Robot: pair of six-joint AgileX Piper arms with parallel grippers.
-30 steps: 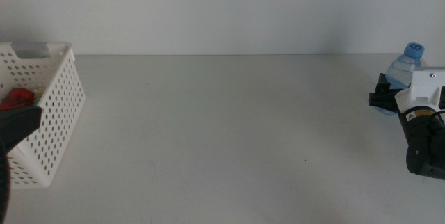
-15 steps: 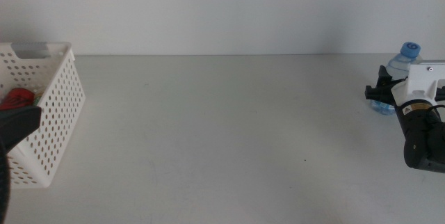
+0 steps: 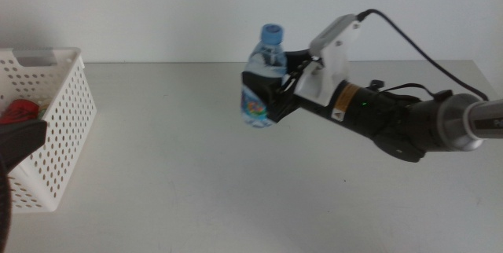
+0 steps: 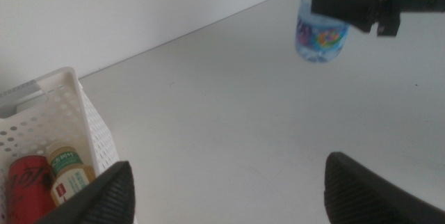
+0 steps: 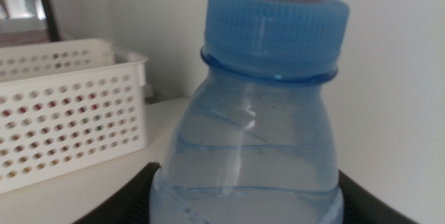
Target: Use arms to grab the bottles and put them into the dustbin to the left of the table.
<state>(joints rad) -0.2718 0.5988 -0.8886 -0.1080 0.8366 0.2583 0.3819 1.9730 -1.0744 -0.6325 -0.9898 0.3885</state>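
the right gripper [image 3: 271, 96] is clenched on the small clear water bottle [image 3: 260, 80], its 2 dark jaws pressing the bottle's sides around the coloured label while the blue cap [image 3: 270, 31] stands upright above them. the right arm [image 3: 377, 111] reaches in from the right side of the middle view, its white housing just behind the gripper and a thick black cable [image 3: 416, 45] arching over it. the bottle is held over the middle of the table [image 3: 196, 174], toward its far edge, with its base lifted off the surface or at most just above it; from these views i cannot tell whether it touches. in the right wrist view the bottle [image 5: 247, 147] fills the picture, blue cap [image 5: 274, 26] on top, with the dark jaws at either side of its body low in the frame and the dustbin [image 5: 69, 106] well apart beyond it. the dustbin [image 3: 47, 127], a white basket with walls full of small round holes, sits at the left end of the table, well apart from the held bottle. the left wrist view looks down into the dustbin [image 4: 76, 123], where 1 red can [image 4: 28, 186] and 1 pale-yellow bottle with a green-white label [image 4: 69, 175] lie side by side, touching or nearly so. the left gripper [image 4: 229, 193] waits beside the dustbin with its jaws spread wide and nothing between them, and the same view shows the held bottle [image 4: 321, 29] far across the table.
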